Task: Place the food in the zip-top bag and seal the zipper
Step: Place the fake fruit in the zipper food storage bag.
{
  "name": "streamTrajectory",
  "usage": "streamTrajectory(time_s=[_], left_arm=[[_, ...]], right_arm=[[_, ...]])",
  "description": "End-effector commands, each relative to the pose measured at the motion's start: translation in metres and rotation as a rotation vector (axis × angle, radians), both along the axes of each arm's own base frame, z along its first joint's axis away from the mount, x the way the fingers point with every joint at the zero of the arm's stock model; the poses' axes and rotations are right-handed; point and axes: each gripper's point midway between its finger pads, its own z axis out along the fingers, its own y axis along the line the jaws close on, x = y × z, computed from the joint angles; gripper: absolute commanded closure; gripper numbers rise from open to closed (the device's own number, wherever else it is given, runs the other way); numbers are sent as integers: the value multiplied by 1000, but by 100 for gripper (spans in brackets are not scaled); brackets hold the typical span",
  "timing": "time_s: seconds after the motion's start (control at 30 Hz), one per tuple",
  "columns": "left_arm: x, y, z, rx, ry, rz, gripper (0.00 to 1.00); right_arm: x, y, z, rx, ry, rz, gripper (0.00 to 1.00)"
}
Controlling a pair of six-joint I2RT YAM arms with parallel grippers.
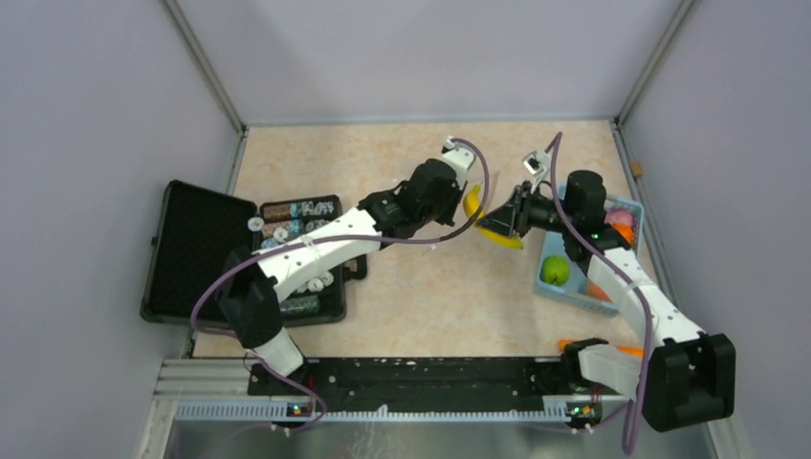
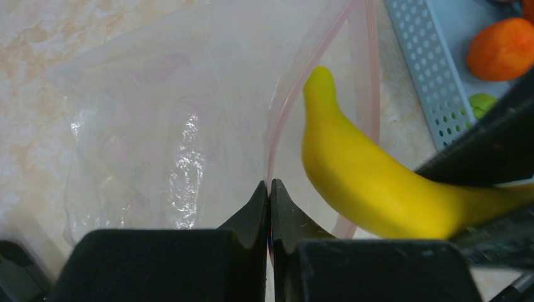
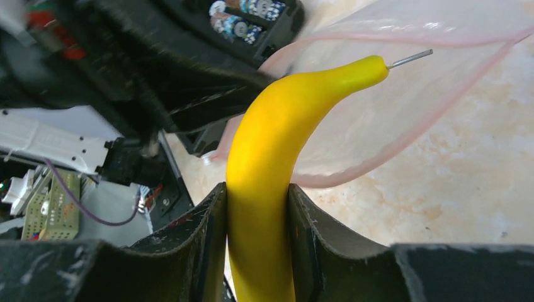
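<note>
My right gripper [image 3: 258,211] is shut on the yellow banana [image 3: 283,119], whose tip pokes into the open mouth of the clear zip-top bag [image 3: 403,94]. The pinkish-red zipper strip [image 3: 378,157] rims that mouth. My left gripper [image 2: 269,189] is shut on the bag's upper zipper edge [image 2: 286,94] and holds it up off the table, with the banana [image 2: 359,170] just right of it. The bag [image 2: 157,126] lies crinkled beyond. From above, both grippers meet mid-table: left [image 1: 459,214], right [image 1: 505,222], banana [image 1: 472,203]. No slider shows clearly.
The light-blue basket [image 1: 574,292] at the right holds a green apple [image 1: 555,271], a pink peach [image 1: 620,218], an orange [image 1: 624,232] and a reddish piece [image 1: 598,292]. An open black case [image 1: 191,249] with round tokens lies left. An orange item [image 1: 626,351] lies by the right base.
</note>
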Motion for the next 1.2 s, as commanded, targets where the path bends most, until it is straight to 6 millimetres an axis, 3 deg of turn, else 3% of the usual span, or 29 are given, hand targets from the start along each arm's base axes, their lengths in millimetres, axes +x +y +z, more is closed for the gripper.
streamTrajectory(time_s=[0.0, 0.1, 0.27, 0.53, 0.67, 0.77, 0.87, 1.17], left_arm=[[-12, -14, 41, -127, -70, -115, 100], [-16, -17, 44, -131, -71, -147, 100], [-19, -25, 41, -149, -48, -176, 100], [-26, -44, 25, -91, -1, -185, 100], [-27, -56, 27, -114, 42, -161, 100], [-30, -61, 35, -163, 55, -158, 100], [-27, -62, 40, -178, 43, -144, 100], [-20, -48, 41, -162, 22, -67, 100]], right_arm=[[30, -1, 14, -35, 1, -91, 83], [47, -7, 2, -62, 91, -188, 82], [57, -1, -5, -47, 232, -214, 84], [72, -15, -14, -157, 320, -417, 82], [75, -10, -17, -152, 345, -450, 81], [78, -9, -27, -243, 346, -489, 79], [79, -10, -33, -249, 363, -523, 75], [78, -7, -12, -171, 302, -521, 49]])
